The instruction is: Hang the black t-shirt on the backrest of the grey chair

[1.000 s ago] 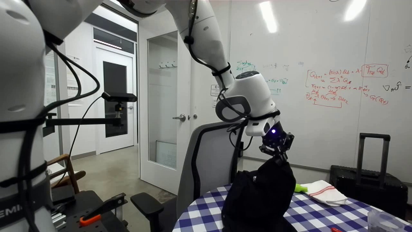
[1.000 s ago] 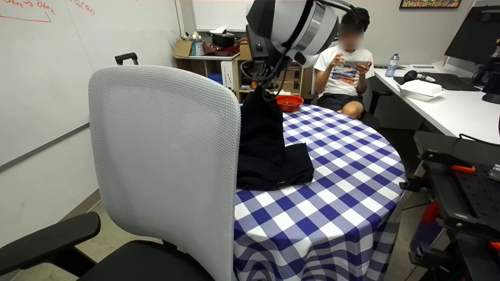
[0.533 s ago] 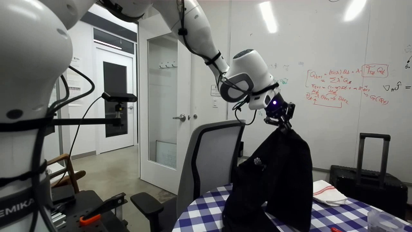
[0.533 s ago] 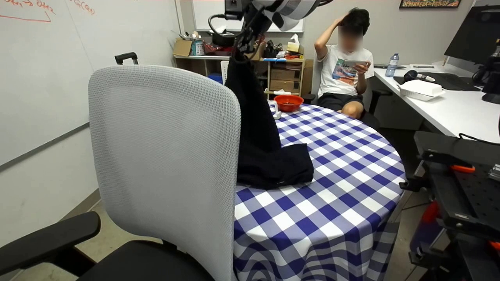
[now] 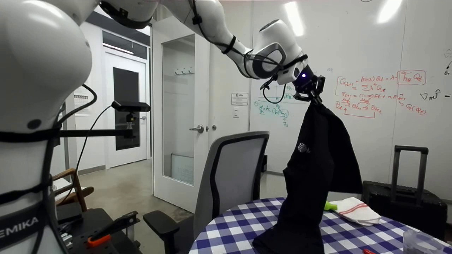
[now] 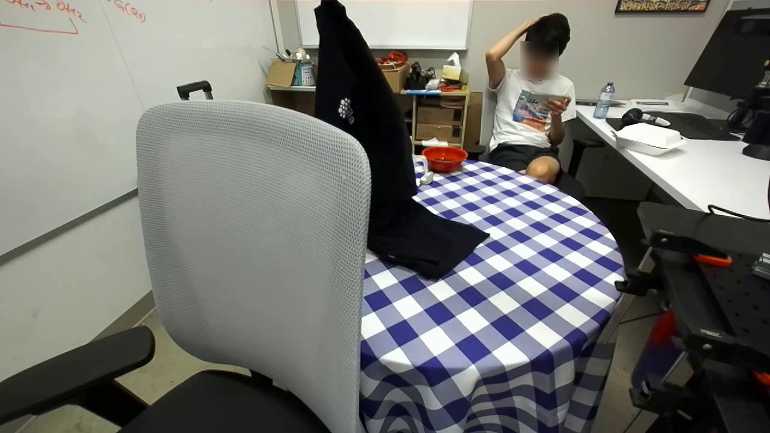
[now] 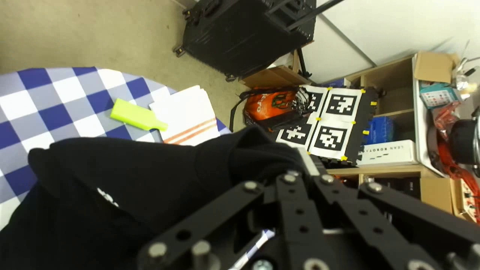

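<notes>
Standing to the left of my gripper (image 5: 316, 100) in an exterior view, and lower than it, the grey chair (image 5: 203, 201) holds its backrest (image 5: 238, 173) upright, apart from what I hold. Next, well below my fingertips, spreads the checked tablecloth (image 5: 229, 229). Directly under them hangs the black t-shirt (image 5: 312, 165); I am pinching it by its bunched top, my fingers pressed together on the fabric. Its long axis drops steeply from my grip, leaning slightly left on the way down, and the lower end bends over to lie on the tablecloth, pointing toward the lower left of that view. A white print (image 5: 302, 147) shows on it a little beneath my grip, in both exterior views. On its right side a loose panel (image 5: 348, 165) slants down and outward, its hem in the air. Farther right and below my gripper lies a bright green bottle-shaped thing (image 5: 330, 206), its narrow end overlapping the edge of the folded white cloth (image 5: 356, 210) with red stripes. Beyond, to the lower right of my tool, the black suitcase (image 5: 406, 213) stands with its handle (image 5: 411, 149) pointing up, and a translucent container (image 5: 422, 243) sits lowest, partly cut off by the view's edge.
</notes>
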Robot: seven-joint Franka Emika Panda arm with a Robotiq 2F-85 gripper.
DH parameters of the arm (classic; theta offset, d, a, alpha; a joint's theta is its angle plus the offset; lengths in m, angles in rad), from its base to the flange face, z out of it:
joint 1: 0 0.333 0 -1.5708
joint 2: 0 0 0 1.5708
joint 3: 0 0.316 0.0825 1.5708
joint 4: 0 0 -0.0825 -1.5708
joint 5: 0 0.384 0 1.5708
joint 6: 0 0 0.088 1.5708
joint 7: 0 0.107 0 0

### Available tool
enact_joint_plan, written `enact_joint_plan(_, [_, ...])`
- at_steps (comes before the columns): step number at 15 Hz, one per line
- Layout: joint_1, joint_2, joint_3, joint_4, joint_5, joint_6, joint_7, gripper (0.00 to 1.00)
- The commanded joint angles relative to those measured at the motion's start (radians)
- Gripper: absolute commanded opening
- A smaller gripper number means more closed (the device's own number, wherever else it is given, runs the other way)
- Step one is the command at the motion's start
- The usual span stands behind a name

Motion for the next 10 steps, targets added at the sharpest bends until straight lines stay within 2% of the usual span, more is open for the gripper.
enact_joint_plan(1, [0.05,0.046,-0.082,0.129,-0.059,-0.095,0.119,0.01])
enact_joint_plan(9, [0.238,0.062,-0.235,0.264,-0.184,-0.16,0.26,0.01])
enact_joint_plan(10, [0.217,0.004,-0.168,0.26,-0.339,-0.134,0.347,0.01])
